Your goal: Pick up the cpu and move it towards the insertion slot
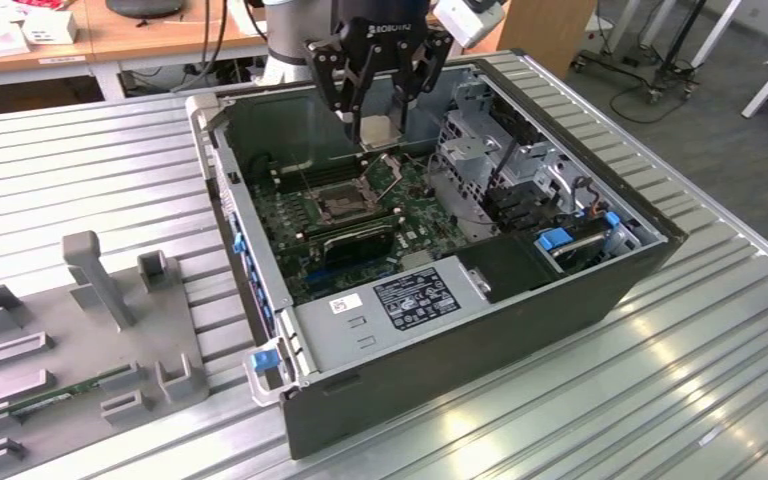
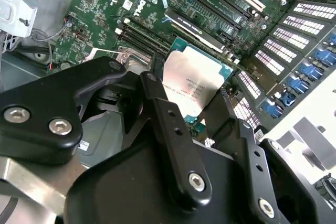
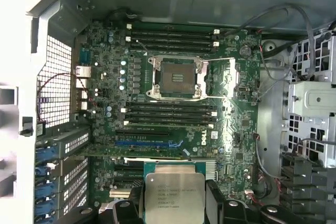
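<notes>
On a ribbed metal table (image 1: 77,180) stands an open dark computer case (image 1: 598,290). The flat square silvery cpu (image 3: 174,199) sits clamped in the black end effector (image 1: 376,128), apparently above the green circuit board (image 3: 105,51), apart from the shiny metal-framed insertion slot (image 3: 177,76).

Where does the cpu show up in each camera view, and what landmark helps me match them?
Exterior view: the cpu hangs in the tool above the open case.
Second wrist view: the cpu sits mid-picture between the black fingers.
First wrist view: the cpu sits between the fingers.
Shared landmark: the insertion slot on the green board.
</notes>
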